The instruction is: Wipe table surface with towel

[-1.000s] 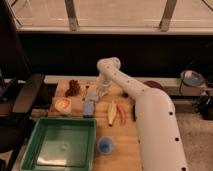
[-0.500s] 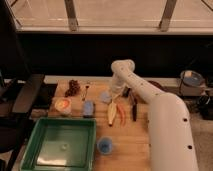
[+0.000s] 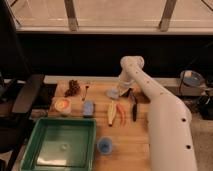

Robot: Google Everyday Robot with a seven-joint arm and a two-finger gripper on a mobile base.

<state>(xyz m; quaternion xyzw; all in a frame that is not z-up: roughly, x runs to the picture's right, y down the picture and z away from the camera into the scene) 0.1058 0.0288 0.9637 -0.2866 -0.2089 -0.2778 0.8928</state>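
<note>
Far edge of a light tan wooden tabletop (image 3: 132, 142): two-finger gripper (image 3: 121, 91) lowered onto a small pale blue-grey soft towel (image 3: 113, 93), fingers together, apparently pinching the cloth. Towel lying directly beneath and slightly left of the gripper, near the table's back edge, right of a bright blue rectangular block (image 3: 88, 108). Open plank surface mainly toward the camera and to the left, though crowded: yellow banana (image 3: 111, 113), orange bowl (image 3: 62, 105), green plastic tray (image 3: 62, 143), small round blue cup (image 3: 104, 145). Likely little free room for a wiping stroke without nudging items. Dark window wall behind.
</note>
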